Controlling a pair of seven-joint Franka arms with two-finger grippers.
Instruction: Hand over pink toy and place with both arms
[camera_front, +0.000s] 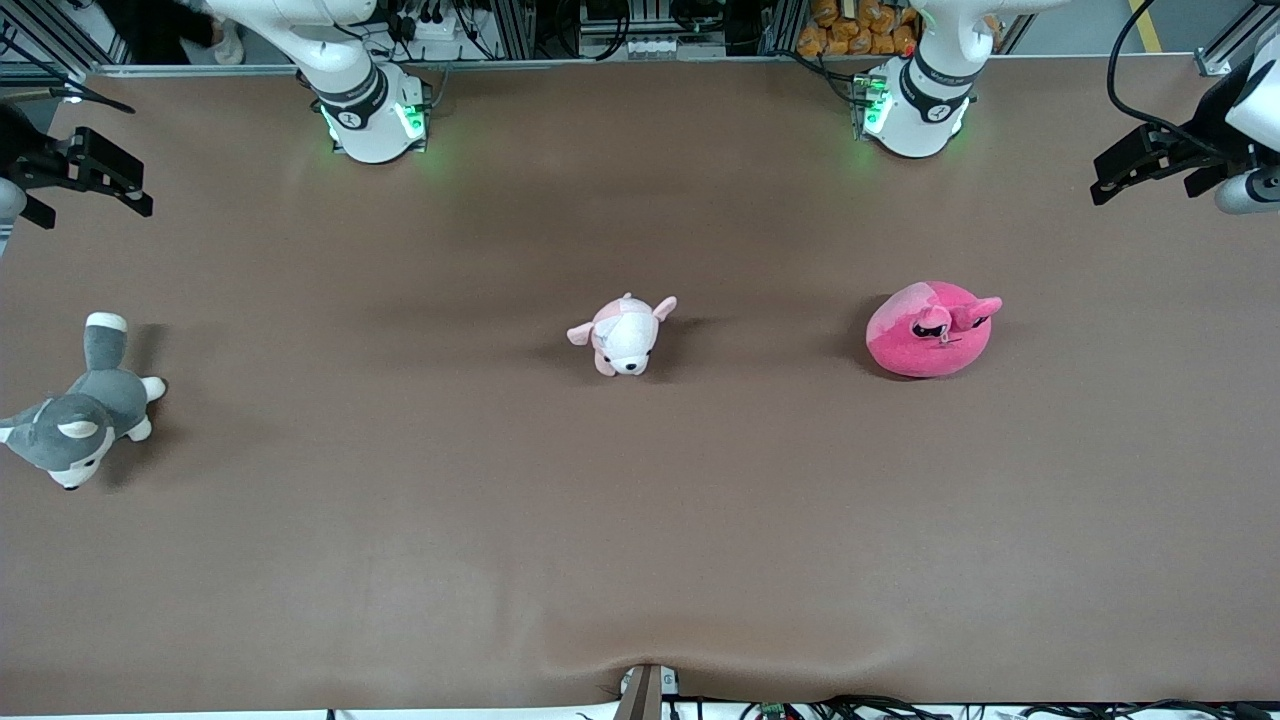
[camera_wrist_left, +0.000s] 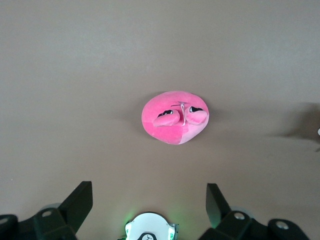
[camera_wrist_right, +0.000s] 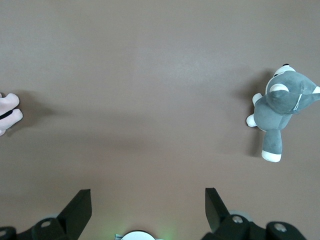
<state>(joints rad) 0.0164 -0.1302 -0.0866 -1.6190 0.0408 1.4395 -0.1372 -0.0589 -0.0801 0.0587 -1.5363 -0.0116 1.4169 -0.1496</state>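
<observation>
The pink toy (camera_front: 928, 330) is a round hot-pink plush with a lighter patch. It lies on the brown table toward the left arm's end. In the left wrist view the pink toy (camera_wrist_left: 175, 116) sits well below the camera, apart from the fingers. My left gripper (camera_front: 1140, 165) hangs high over the left arm's end of the table, open and empty (camera_wrist_left: 148, 200). My right gripper (camera_front: 95, 175) hangs high over the right arm's end, open and empty (camera_wrist_right: 147, 202). Both arms wait.
A pale pink-and-white puppy plush (camera_front: 624, 336) lies mid-table; its edge shows in the right wrist view (camera_wrist_right: 7, 114). A grey-and-white husky plush (camera_front: 85, 405) lies toward the right arm's end (camera_wrist_right: 282, 107). The arm bases (camera_front: 370, 115) (camera_front: 915, 105) stand along the table's edge farthest from the camera.
</observation>
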